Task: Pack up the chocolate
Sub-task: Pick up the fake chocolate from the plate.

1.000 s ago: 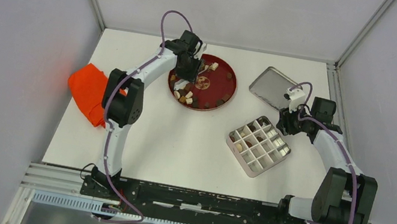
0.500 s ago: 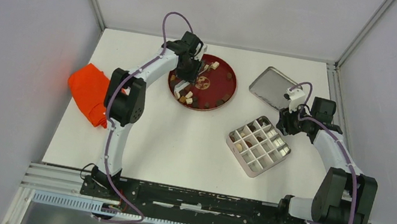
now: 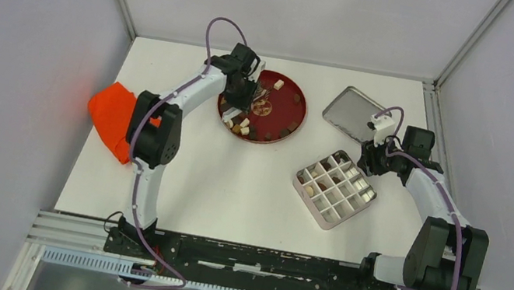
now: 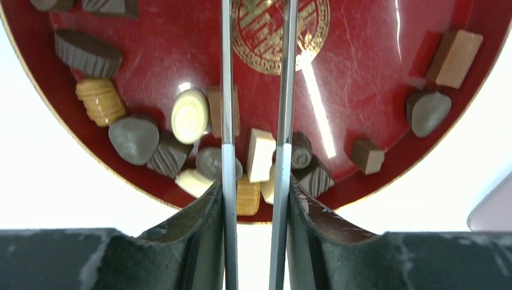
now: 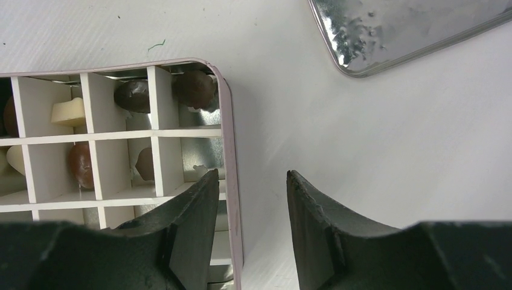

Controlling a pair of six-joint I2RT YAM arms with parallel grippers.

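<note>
Chocolate pieces (image 4: 261,154) in dark brown, tan and cream lie bunched at the near side of a red plate (image 4: 362,60), also seen from above (image 3: 288,107). My left gripper (image 4: 253,187) hovers over them, shut on metal tweezers (image 4: 226,90). The two blades stand apart, with a cream piece between them. My right gripper (image 5: 252,181) is open above the right wall of the white divided box (image 5: 224,121). Several chocolates (image 5: 133,95) sit in the box cells.
A silver tin lid (image 3: 354,112) lies behind the box (image 3: 335,189), close to the right gripper (image 3: 371,160). An orange cloth (image 3: 114,120) sits at the table's left edge beside the left arm.
The left gripper shifted slightly nearer over the plate, and the tweezers squeezed a little narrower. The right arm stayed still.
</note>
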